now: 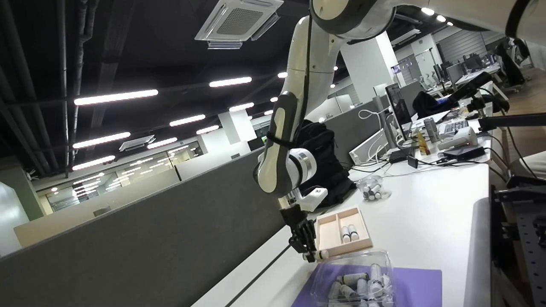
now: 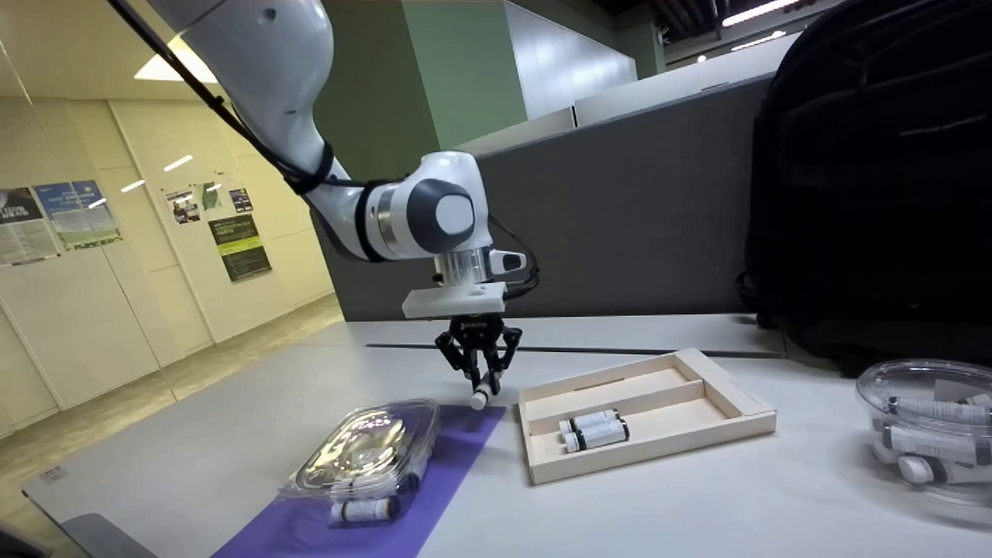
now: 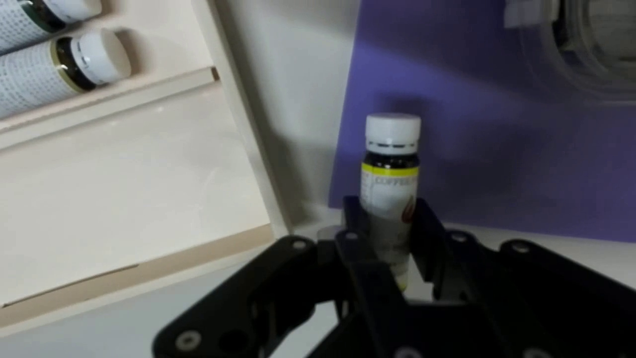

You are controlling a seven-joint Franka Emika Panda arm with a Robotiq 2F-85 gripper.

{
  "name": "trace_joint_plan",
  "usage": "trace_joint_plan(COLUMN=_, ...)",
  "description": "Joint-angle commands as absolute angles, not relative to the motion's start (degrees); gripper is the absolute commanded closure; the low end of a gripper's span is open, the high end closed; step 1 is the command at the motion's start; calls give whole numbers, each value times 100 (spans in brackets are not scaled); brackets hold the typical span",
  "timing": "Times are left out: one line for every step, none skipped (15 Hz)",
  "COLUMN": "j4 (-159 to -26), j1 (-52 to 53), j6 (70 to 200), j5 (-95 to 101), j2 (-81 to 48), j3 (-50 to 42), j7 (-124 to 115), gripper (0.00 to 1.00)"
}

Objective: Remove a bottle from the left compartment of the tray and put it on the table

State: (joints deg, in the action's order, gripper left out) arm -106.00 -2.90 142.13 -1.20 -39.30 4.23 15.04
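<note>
My gripper [image 3: 387, 213] is shut on a small bottle [image 3: 392, 185] with a white cap, yellow band and white label. In both exterior views the gripper [image 1: 310, 252] [image 2: 485, 373] holds the bottle [image 1: 323, 254] [image 2: 480, 399] roughly level, low beside the tray's end. It is clear of the table [image 2: 682, 515]. The tan tray [image 1: 347, 247] [image 2: 655, 451] has two compartments; its rim shows in the wrist view [image 3: 248, 129]. Two bottles [image 1: 349, 233] [image 2: 597, 435] [image 3: 44, 74] lie side by side in one compartment. The held bottle's lower part is partly hidden by the fingers.
A purple mat [image 1: 420, 285] [image 2: 457, 480] lies beside the tray. On it stands a clear plastic box [image 1: 315, 290] [image 2: 364, 449] with several bottles. A clear round tub [image 1: 370, 183] [image 2: 926, 380] with bottles stands past the tray. A black backpack [image 2: 876, 194] and grey partition [image 2: 620, 225] stand behind.
</note>
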Motion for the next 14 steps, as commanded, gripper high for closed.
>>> trace_joint_plan(j4=-10997, j1=-274, j6=14537, j5=44, j2=-3772, j3=416, j7=1541, gripper=47)
trace_joint_plan(j4=-11056, j1=-283, j6=14594, j5=41, j2=-3756, j3=427, j7=1546, gripper=41)
trace_joint_plan(j4=-11103, j1=-293, j6=14614, j5=41, j2=-3737, j3=435, j7=1558, gripper=35)
trace_joint_plan(j4=-11132, j1=-327, j6=14567, j5=-6, j2=-3701, j3=463, j7=1562, gripper=27)
trace_joint_plan(j4=-11126, j1=-360, j6=14314, j5=-45, j2=-3650, j3=484, j7=1567, gripper=21)
trace_joint_plan(j4=-11096, j1=-387, j6=14047, j5=-75, j2=-3605, j3=498, j7=1580, gripper=15)
trace_joint_plan(j4=-11072, j1=-377, j6=13771, j5=-97, j2=-3532, j3=460, j7=1496, gripper=7)
trace_joint_plan(j4=-11061, j1=-387, j6=13531, j5=-116, j2=-3450, j3=437, j7=1478, gripper=2)
trace_joint_plan(j4=-11099, j1=-418, j6=13379, j5=-109, j2=-3311, j3=416, j7=1540, gripper=0)
trace_joint_plan(j4=-11125, j1=-420, j6=13333, j5=-76, j2=-3189, j3=367, j7=1537, gripper=0)
trace_joint_plan(j4=-11121, j1=-428, j6=13166, j5=-86, j2=-3039, j3=305, j7=1444, gripper=0)
trace_joint_plan(j4=-11139, j1=-457, j6=13079, j5=-68, j2=-2899, j3=267, j7=1484, gripper=0)
trace_joint_plan(j4=-11150, j1=-469, j6=12934, j5=-25, j2=-2754, j3=198, j7=1487, gripper=0)
trace_joint_plan(j4=-11106, j1=-494, j6=12606, j5=22, j2=-2638, j3=130, j7=1510, gripper=0)
